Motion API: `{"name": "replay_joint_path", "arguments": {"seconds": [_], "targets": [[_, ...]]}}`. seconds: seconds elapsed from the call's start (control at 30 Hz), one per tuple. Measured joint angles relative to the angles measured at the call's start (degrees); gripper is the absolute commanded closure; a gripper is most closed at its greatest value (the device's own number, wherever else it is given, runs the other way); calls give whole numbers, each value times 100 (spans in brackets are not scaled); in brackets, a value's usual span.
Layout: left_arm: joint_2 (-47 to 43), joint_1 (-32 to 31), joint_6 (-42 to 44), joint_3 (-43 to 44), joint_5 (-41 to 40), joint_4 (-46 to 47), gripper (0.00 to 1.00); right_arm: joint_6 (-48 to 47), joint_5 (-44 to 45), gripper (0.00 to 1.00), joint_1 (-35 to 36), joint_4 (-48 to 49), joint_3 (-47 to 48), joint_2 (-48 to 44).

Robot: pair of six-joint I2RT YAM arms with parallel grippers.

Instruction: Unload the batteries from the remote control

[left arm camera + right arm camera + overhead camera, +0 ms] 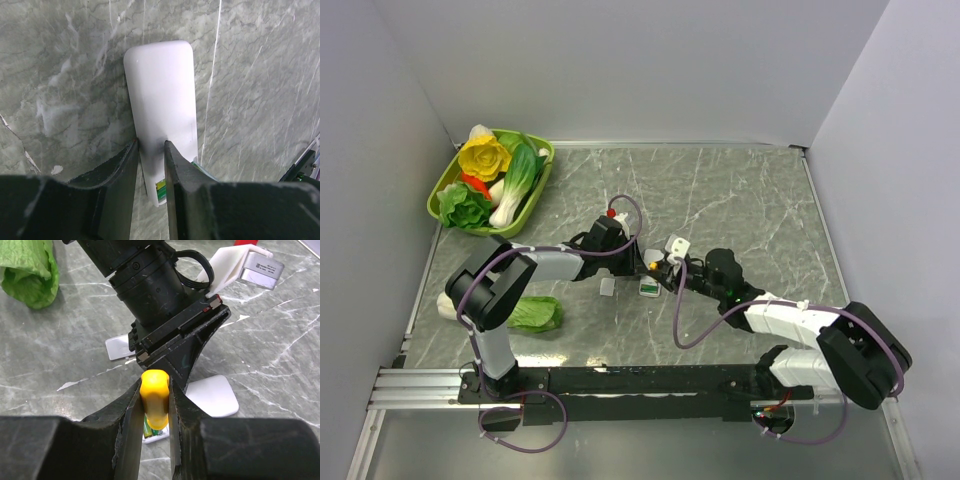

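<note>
The remote control (pixel 162 100) lies flat on the marble-patterned table (pixel 740 190), near its middle, plain white back up. At its near end a green and yellow patch (pixel 161 186) shows, the batteries (pixel 148 429) seated in the open compartment. How many there are cannot be told, and their print is too small to read.

The left gripper (pixel 151 146) reaches in from the left and is closing over the remote close to that end, with both fingers still slightly apart. The right gripper (pixel 154 389) comes from the right, pressed together on the yellow handle of a screwdriver (pixel 155 407) that stands over the green patch. Its tip is hidden.

A small white cover piece (pixel 119 346) lies just left of the remote. A leafy green vegetable (pixel 535 313) rests further left and nearer. A green tray (pixel 545 160) of vegetables sits in the far left corner. A label on the left wrist's camera block (pixel 260 267) carries tiny, unreadable lettering.
</note>
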Motion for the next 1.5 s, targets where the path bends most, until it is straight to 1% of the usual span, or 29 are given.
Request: {"name": "replay_joint_path", "arguments": {"seconds": [0.3,0.4,0.57,0.7,0.87,1.03,1.2,1.33,1.43,1.5], "targets": [[9,0,-2,0,0,15,69,-122,446,100,297,-151,212,192],[11,0,-2,0,0,20,70,-103,732,100,457,-223,321,297],[11,7,-7,0,0,24,71,326,1379,100,577,-188,262,219],[11,7,-13,0,0,28,72,898,1893,100,581,356,-155,48],[11,9,-57,-31,7,87,72,1471,2610,100,739,1766,-973,24],[11,24,-157,-122,28,236,71,1816,3084,100,826,2422,-1552,-205],[11,39,-286,-238,68,444,71,1873,3187,100,839,2253,-1687,-629],[11,48,-348,-284,98,529,72,1818,3204,100,835,1875,-1650,-1023],[11,48,-400,-323,96,588,72,1821,3206,100,831,1834,-1648,-1178],[-15,48,-437,-378,85,649,72,1823,3222,100,820,1576,-1561,-1231]]}}
